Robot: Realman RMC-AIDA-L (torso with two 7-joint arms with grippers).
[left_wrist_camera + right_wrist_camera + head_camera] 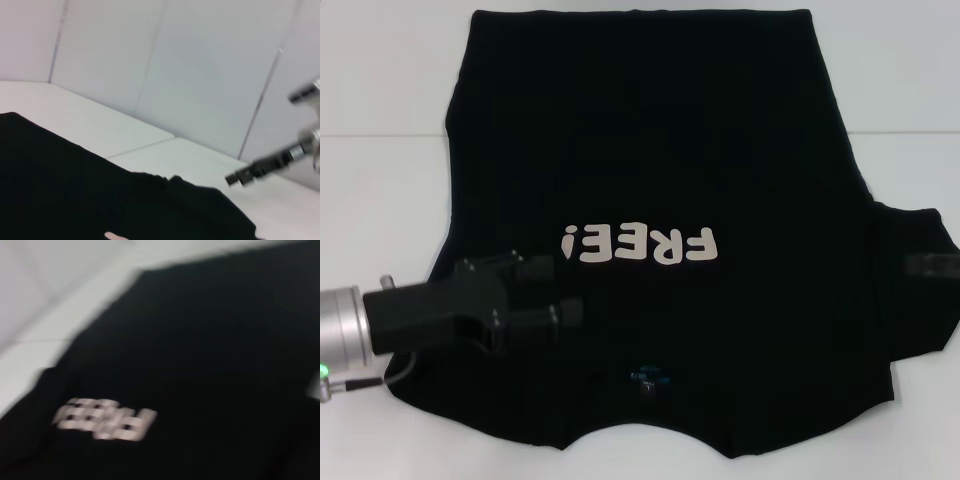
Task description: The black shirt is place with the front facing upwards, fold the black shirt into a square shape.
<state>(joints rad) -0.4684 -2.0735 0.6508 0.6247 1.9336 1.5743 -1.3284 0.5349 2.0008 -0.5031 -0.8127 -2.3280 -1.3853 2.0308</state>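
Landmark: the white "FREE!" lettering (640, 245) on the front of the shirt; all places below are given from it.
Black shirt (650, 120): it lies flat on the white surface (380, 190), front upward. The hem is on the far side of the lettering, and the collar with the small blue neck label (648, 377) is on the near side, toward the robot.
Sleeves: the sleeve on the robot's right (920, 290) is spread out to the side of the lettering. On the left side the sleeve is not visible outside the body, but the arm covers this part, so I cannot tell if it is folded in.
Left claw (572, 290): it is over the shirt, just beside the lettering on its left and a little nearer to the robot. The two fingers stand apart and nothing is seen between them.
Right claw: a dark, blurred shape over the right sleeve may be it; I cannot tell its state.
Progress: early, in my judgement. The body is not folded, and the square shape is not made.
Left to do: probably the right sleeve, the side folds, then the fold in length.
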